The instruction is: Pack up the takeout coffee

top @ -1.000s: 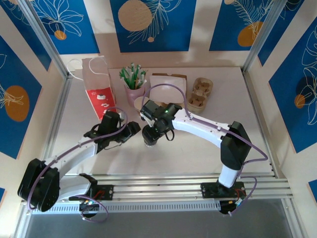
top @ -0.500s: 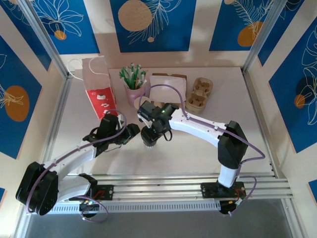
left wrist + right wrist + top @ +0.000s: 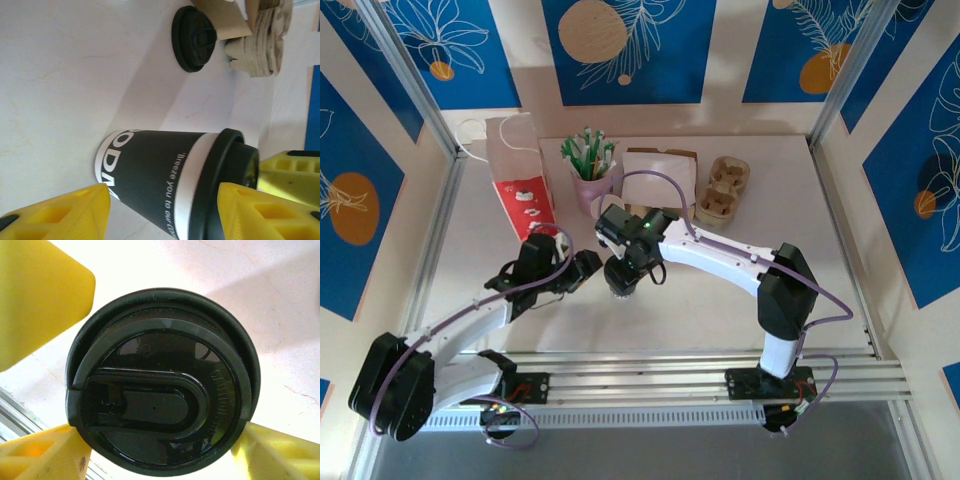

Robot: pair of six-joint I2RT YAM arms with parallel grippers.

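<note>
A black paper cup [image 3: 620, 279] with a white band and a black lid [image 3: 160, 385] stands upright mid-table. My right gripper [image 3: 623, 270] comes down on it from above, its fingers [image 3: 45, 455] pressed to opposite sides of the lid rim. My left gripper [image 3: 583, 269] sits just left of this cup, open, with its yellow fingertips [image 3: 60, 212] level with the cup's base and lid but apart from the cup wall [image 3: 150, 175]. Farther back lies a loose round black lid.
A red-and-white paper bag [image 3: 520, 175] stands at the back left. Beside it are a pink cup of green-white sticks [image 3: 590, 170], a kraft box [image 3: 660, 165] and a pulp cup carrier [image 3: 722, 190]. The aluminium rail [image 3: 650, 365] runs along the near edge.
The left arm has shifted slightly toward the near edge, its gripper staying beside the black cup. The right gripper and the black cup have barely moved.
</note>
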